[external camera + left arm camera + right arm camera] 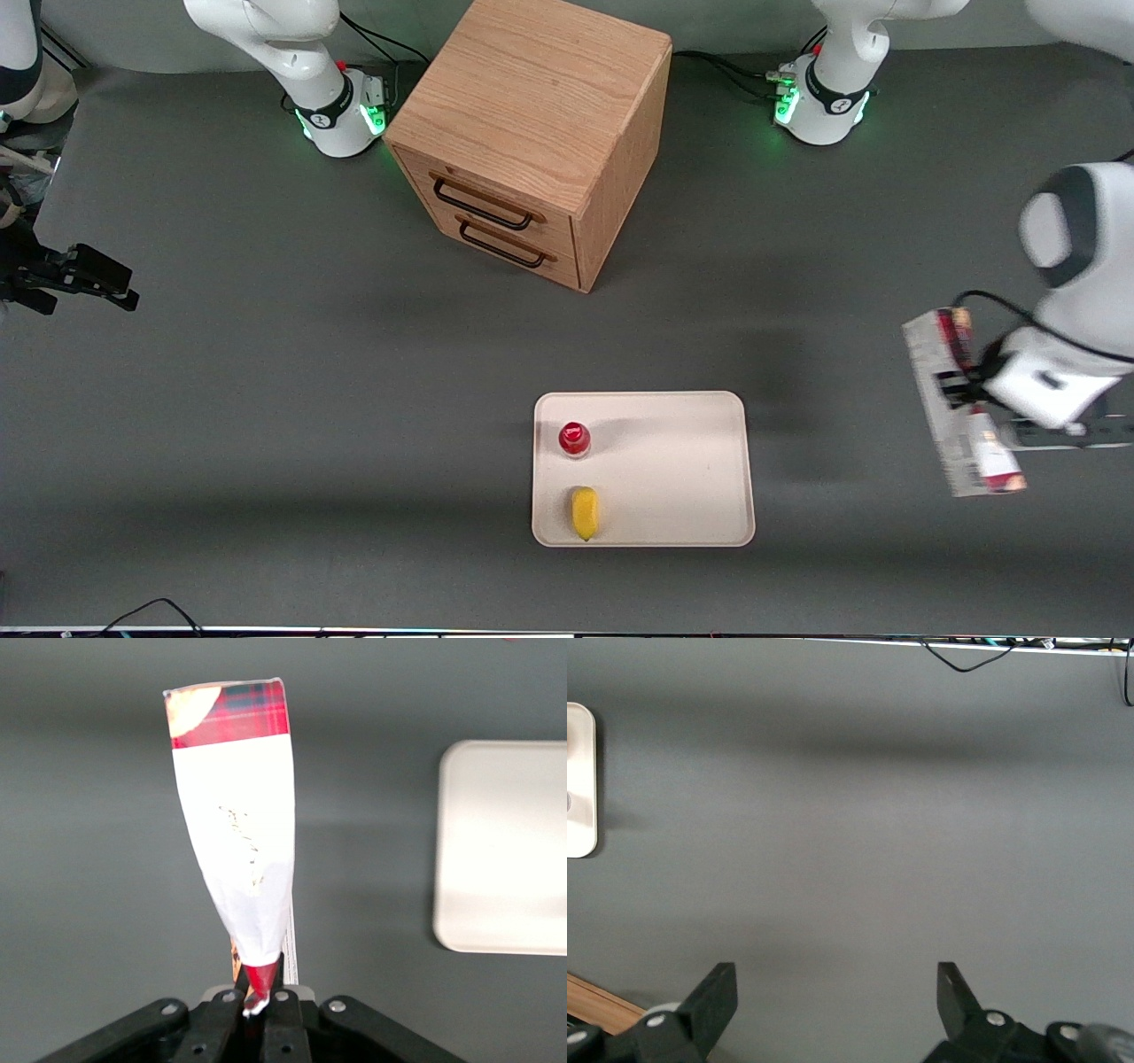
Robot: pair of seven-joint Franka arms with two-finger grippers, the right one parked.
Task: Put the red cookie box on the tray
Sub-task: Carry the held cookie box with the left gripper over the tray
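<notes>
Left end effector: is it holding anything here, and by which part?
Yes. The left end effector, off the tray toward the working arm's end of the table, is shut on the red cookie box, pinching it across its thin faces near mid-length.

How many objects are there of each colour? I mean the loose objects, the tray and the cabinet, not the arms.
Red: 2, the red cookie box held in the gripper off the tray toward the working arm's end, and the red-capped bottle on the tray.
Yellow: 1, the yellow item on the tray.
Cream-white: 1, the tray.
Wood: 1, the drawer cabinet.
Total: 5.
</notes>
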